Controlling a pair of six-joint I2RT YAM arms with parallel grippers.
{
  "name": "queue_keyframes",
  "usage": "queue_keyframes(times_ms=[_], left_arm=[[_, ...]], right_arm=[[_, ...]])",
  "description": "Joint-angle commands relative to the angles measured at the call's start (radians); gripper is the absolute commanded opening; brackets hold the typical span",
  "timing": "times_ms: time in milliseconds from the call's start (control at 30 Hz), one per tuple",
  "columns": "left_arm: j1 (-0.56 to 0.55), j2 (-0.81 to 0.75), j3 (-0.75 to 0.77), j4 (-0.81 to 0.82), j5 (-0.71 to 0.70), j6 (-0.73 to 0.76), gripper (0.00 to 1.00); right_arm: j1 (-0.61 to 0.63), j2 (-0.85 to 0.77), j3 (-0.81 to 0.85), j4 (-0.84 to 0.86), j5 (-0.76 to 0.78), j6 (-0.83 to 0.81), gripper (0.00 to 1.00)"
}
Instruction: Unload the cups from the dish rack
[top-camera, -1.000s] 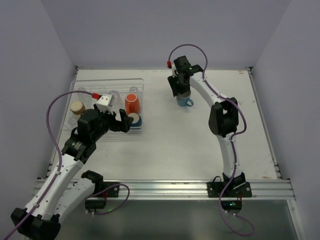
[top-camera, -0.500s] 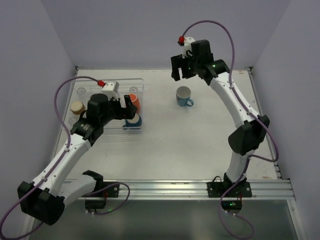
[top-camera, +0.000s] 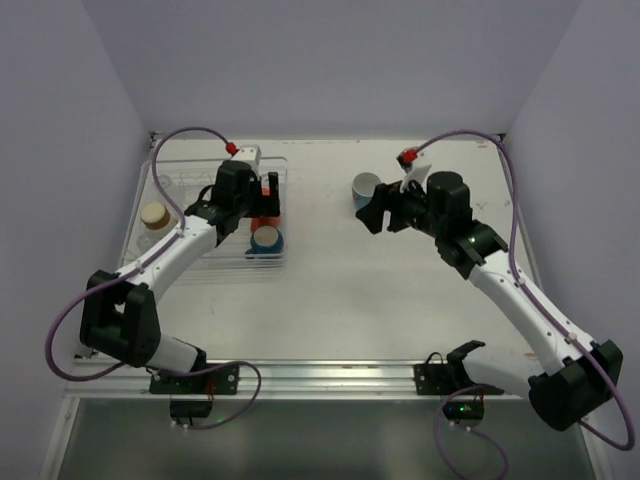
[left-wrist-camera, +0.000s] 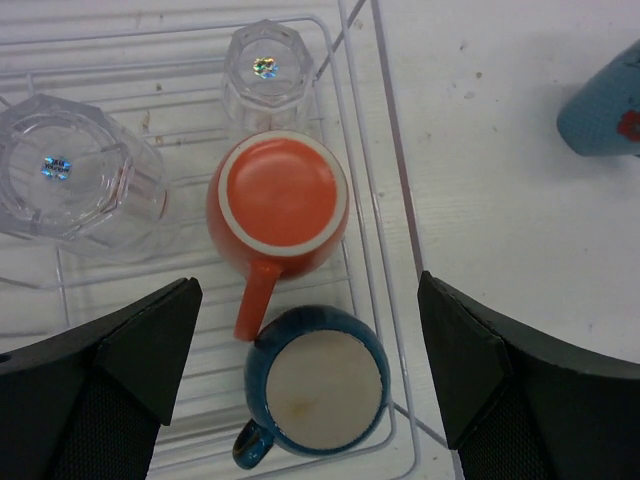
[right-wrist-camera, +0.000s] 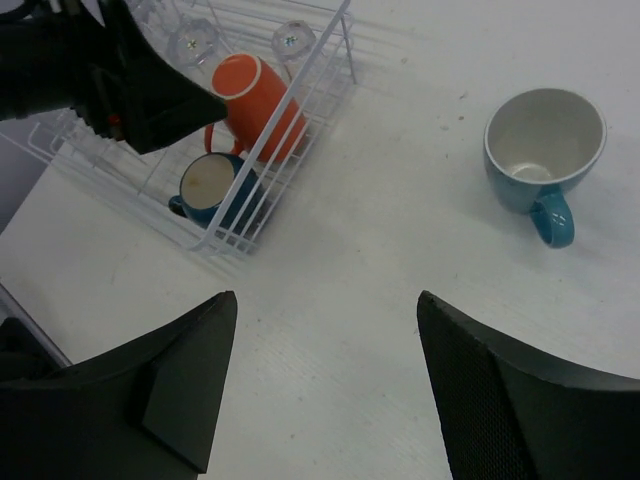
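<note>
The clear dish rack (top-camera: 175, 168) lies at the far left of the table. In it, upside down, are an orange mug (left-wrist-camera: 285, 195), a dark-blue mug (left-wrist-camera: 318, 385) just nearer than it, at least three clear plastic cups (left-wrist-camera: 265, 65) and a tan cup (top-camera: 155, 214). My left gripper (left-wrist-camera: 308, 305) is open and empty, hovering above the orange and dark-blue mugs. A light-blue mug (right-wrist-camera: 545, 140) stands upright on the table right of the rack. My right gripper (right-wrist-camera: 325, 300) is open and empty, above bare table nearer than that mug.
The rack's white wire edge (right-wrist-camera: 300, 95) stands between the mugs and the table. The left gripper's black body (right-wrist-camera: 120, 85) hangs over the rack in the right wrist view. Purple walls close in the table at the back and both sides.
My right gripper has let go of the light-blue mug, risen and drawn back toward the near right. My left arm has reached forward over the rack to above the orange and dark-blue mugs.
</note>
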Motion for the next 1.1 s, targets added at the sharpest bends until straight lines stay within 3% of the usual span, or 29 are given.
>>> queue_keyframes(times_ms=[0, 167, 567, 700, 767, 867, 1067], left_arm=[[0.007, 0.056, 0.074, 0.091, -0.082, 0.082, 0.97], [0.010, 0.176, 0.145, 0.085, -0.107, 0.102, 0.96], [0.011, 0.303, 0.203, 0.074, -0.127, 0.125, 0.88], [0.011, 0.315, 0.200, 0.066, -0.124, 0.123, 0.72], [0.011, 0.309, 0.203, 0.056, -0.130, 0.129, 0.56], [0.011, 0.268, 0.217, 0.039, -0.145, 0.132, 0.43], [0.011, 0.104, 0.240, 0.017, -0.171, 0.140, 0.40]], right_arm=[[0.005, -0.135, -0.111, 0.173, -0.014, 0.069, 0.75], [0.010, -0.223, -0.154, 0.183, -0.027, 0.083, 0.75], [0.020, -0.221, -0.146, 0.185, -0.044, 0.091, 0.75], [0.023, -0.227, -0.139, 0.176, -0.045, 0.094, 0.75], [0.023, -0.235, -0.142, 0.171, -0.047, 0.100, 0.75], [0.023, -0.249, -0.151, 0.171, -0.054, 0.112, 0.75], [0.039, -0.250, -0.194, 0.248, -0.085, 0.193, 0.75]])
